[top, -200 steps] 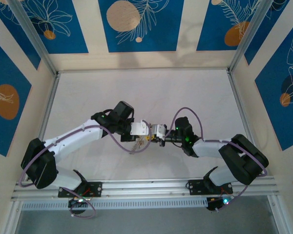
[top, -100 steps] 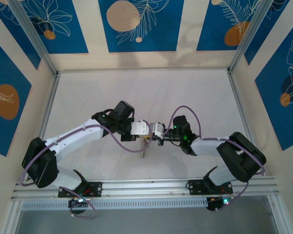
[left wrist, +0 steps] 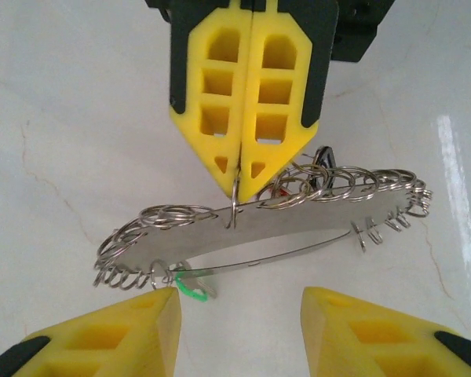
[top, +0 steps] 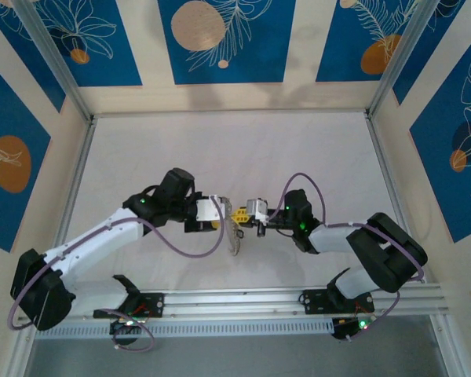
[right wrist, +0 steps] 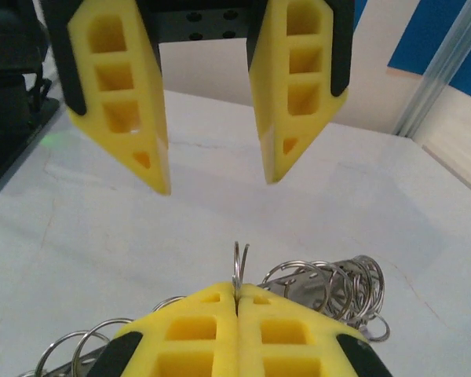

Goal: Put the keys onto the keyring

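Left wrist view: right tool pinches keyring, left tool parted opposite.

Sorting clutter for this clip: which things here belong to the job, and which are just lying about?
Job:
keyring
green key
right claw, shut on keyring
left claw, open

Not the job:
table
wall panels
cables
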Robot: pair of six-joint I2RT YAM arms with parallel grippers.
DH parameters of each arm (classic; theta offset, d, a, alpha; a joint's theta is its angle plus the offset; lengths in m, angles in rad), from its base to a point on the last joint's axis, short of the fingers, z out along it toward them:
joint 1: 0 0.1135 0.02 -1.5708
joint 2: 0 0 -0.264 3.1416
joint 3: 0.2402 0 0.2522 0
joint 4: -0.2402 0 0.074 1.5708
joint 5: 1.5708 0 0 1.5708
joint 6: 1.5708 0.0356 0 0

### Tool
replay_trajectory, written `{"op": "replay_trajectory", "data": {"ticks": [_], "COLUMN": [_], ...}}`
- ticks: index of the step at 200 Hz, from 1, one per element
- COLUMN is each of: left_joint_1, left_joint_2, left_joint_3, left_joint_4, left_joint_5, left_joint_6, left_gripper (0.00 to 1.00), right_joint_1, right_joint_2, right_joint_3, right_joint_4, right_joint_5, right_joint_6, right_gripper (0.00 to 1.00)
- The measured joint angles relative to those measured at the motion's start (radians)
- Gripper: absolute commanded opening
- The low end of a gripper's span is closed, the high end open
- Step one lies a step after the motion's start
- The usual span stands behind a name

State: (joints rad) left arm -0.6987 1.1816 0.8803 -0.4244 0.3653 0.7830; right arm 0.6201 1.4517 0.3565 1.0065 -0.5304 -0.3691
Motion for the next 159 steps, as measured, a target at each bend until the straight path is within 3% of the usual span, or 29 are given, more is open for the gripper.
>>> {"op": "replay_trajectory", "data": {"ticks": [83,159], "left_joint_1": [0.003,0.003], "left_joint_2": [-0.077,-0.08], "left_joint_3": [-0.112,-0.143], "left_joint_4": [0.189,0.232], "left_joint_5": [0.177,0.301], "left_joint_6": [-0.052,-0.078], "left_gripper": [0.36,0.36], "right_joint_1": [0.0,0.0], "right_joint_2": [-0.054,-0.131], "right_joint_3": [-0.029,-0.027], "right_joint_4": [0.039,-0.029], "right_joint_5": [-0.186,-0.224], "right_joint_6": [-0.044,-0.074], "right_gripper": [0.0,0.0]}}
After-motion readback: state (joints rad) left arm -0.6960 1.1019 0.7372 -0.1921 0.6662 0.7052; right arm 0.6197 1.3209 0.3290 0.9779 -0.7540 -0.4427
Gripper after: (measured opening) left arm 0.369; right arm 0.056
